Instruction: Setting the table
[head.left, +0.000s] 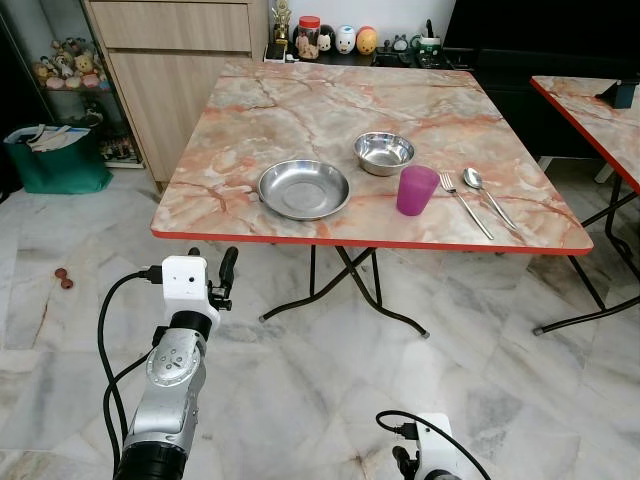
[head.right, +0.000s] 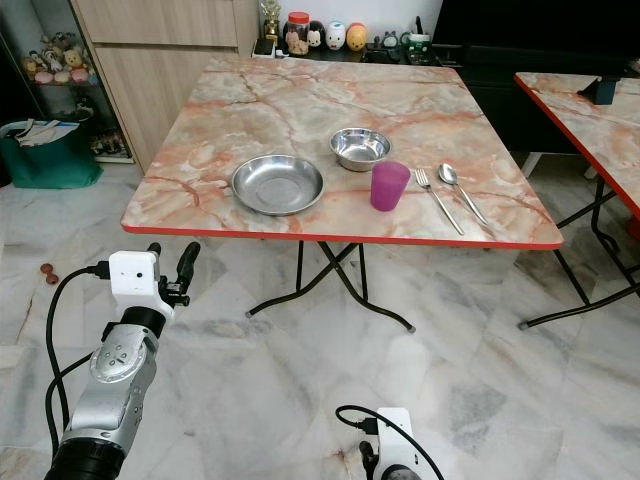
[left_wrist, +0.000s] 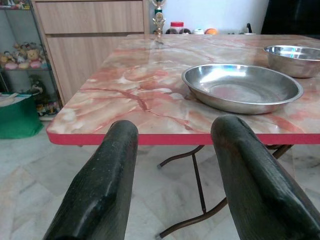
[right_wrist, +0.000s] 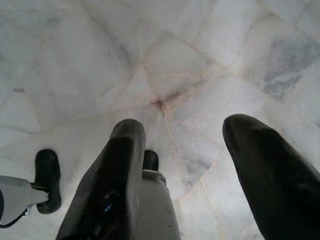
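On the marble-pattern folding table (head.left: 300, 110) sit a steel plate (head.left: 303, 188), a steel bowl (head.left: 384, 152) behind it, a purple cup (head.left: 416, 190), then a fork (head.left: 465, 203) and spoon (head.left: 487, 195) lying side by side. The left gripper (left_wrist: 172, 170) is raised before the table's near red edge, fingers apart and empty. The right gripper (right_wrist: 200, 175) hangs low over the marble floor (right_wrist: 165, 60), fingers spread, holding nothing.
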